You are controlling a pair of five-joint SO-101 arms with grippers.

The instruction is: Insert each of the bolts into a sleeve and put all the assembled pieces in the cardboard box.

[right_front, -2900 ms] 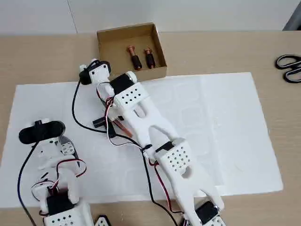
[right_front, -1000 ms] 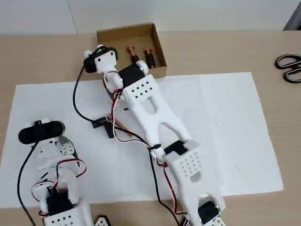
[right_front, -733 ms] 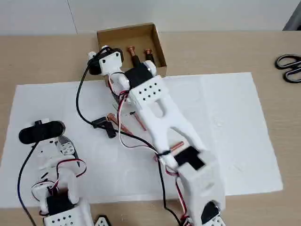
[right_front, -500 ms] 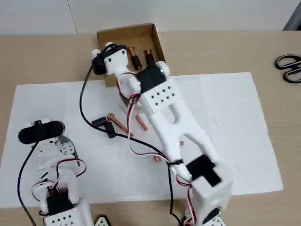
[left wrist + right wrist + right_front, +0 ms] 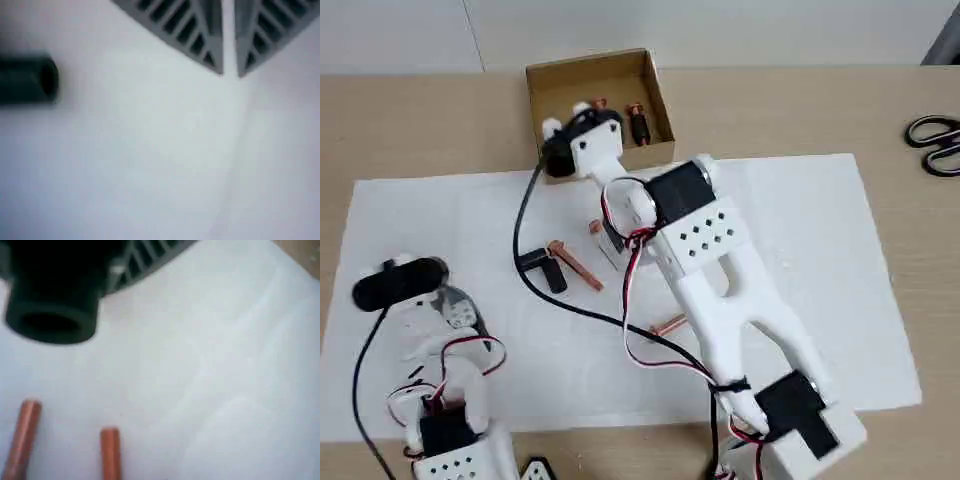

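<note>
left gripper (image 5: 230, 72): is hanging over the white paper (image 5: 840, 260) with its fingers pressed together, carrying nothing.
loose sleeve (image 5: 540, 268): is lying on the paper just beside the loose bolt (image 5: 576, 266); whether the two are touching cannot be told.
cardboard box (image 5: 560, 92): is sitting at the far edge of the paper and is holding two assembled pieces, the clear piece (image 5: 640, 120) by its right wall and the hidden piece (image 5: 601, 104) partly under the right arm's wrist.
right gripper (image 5: 80, 280): is hovering over the paper near the box and seems to be pinching the held sleeve (image 5: 50, 300), whose open end is staying free.
spare bolt (image 5: 668, 325): is lying on the paper beside the right arm's forearm.
handling: the bolts are looking small, stiff, smooth and round, so they are likely rolling or slipping under a loose pinch. gripping across the middle of the shaft is looking safest. the sleeves are looking light and rigid, best taken across the barrel, away from the mouth.
scissors (image 5: 935, 140): are lying on the table, well apart at the right.
</note>
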